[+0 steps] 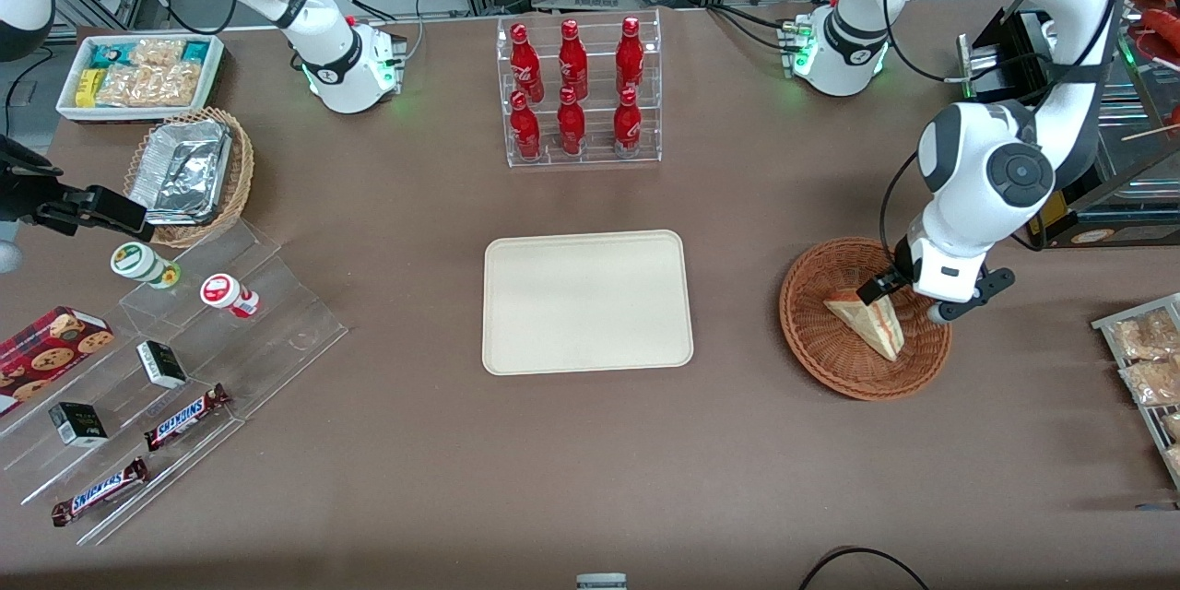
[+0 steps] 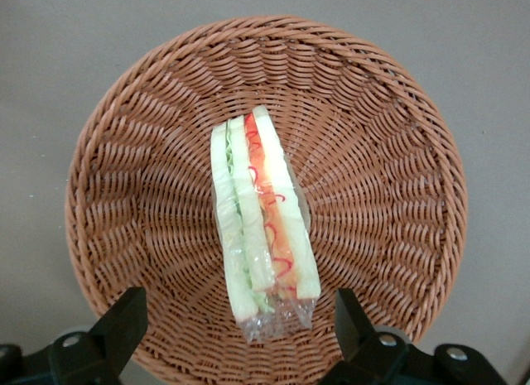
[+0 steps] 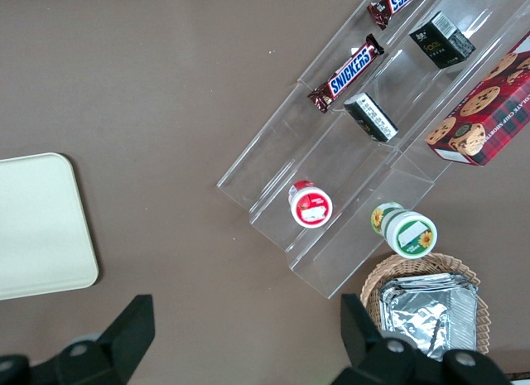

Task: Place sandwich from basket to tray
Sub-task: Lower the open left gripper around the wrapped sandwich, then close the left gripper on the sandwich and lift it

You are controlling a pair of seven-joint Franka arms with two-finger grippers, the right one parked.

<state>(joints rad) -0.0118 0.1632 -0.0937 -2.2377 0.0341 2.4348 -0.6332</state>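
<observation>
The left arm's gripper [image 2: 234,323] hovers over the round reddish-brown wicker basket [image 1: 811,332] near the table's working-arm edge, jaws spread wide to straddle the wrapped triangular sandwich [image 2: 263,223] — lying there ungrasped. The cream rectangular tray [image 1: 587,301] waits mid-table, bare.

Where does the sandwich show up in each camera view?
Front view: sandwich lies in the basket, under the gripper.
Left wrist view: sandwich at the basket's centre, between the open gripper's fingers.
Right wrist view: not in it.
Shared landmark: the basket.
</observation>
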